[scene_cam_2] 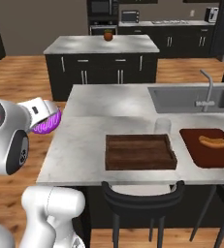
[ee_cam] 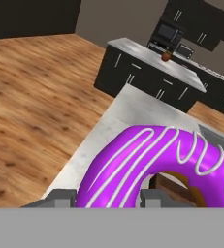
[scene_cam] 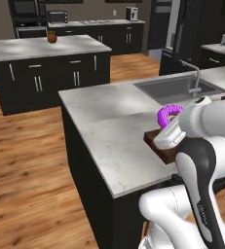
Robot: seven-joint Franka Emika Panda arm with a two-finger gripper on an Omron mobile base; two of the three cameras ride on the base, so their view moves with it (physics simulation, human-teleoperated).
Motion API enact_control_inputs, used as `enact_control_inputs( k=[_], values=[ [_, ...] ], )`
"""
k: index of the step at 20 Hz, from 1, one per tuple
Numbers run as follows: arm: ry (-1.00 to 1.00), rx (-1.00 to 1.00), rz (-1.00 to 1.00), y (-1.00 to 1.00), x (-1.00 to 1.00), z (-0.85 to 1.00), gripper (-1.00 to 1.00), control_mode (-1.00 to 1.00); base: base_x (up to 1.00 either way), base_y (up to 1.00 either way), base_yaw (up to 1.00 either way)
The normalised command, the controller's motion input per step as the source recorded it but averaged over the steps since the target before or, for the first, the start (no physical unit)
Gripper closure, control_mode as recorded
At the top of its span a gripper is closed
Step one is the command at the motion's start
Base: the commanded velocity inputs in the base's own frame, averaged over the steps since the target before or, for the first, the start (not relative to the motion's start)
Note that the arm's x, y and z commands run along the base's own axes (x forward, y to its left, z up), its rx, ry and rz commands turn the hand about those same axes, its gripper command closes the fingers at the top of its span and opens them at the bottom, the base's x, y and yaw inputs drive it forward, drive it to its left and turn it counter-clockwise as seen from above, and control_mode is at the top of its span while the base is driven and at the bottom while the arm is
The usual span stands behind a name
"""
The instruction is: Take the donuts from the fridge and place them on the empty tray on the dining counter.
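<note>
gripping the purple donut between its two dark tips, the claw holds the ring close under the hand camera, white icing stripes running across its magenta top. in the left base view the donut hangs at the end of the white arm above the near edge of the dining worktop, just over a corner of a dark brown tray. from the right base view the same donut peeks out beneath the hand, just off the left end of the worktop and well apart from the plain brown tray that lies flat near the front edge. to the right of that tray sits a second brown board carrying a sausage-like thing. farther back the grey sink is set into the marble with its curved faucet. beyond stands a separate island with an orange-brown thing on top.
</note>
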Motion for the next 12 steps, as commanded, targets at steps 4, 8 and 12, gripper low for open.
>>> enact_control_inputs(
  k=[4,8,12],
  values=[
    [0.00,0.00,0.00,0.00,0.00,0.00,1.00,1.00,0.66,-0.31,0.21],
    [0.00,0.01,0.01,-0.35,0.41,-0.18,1.00,-1.00,0.33,-0.07,0.06],
    [0.10,0.08,0.03,-0.99,0.92,-0.36,1.00,-1.00,0.00,0.00,0.00]
  ],
)
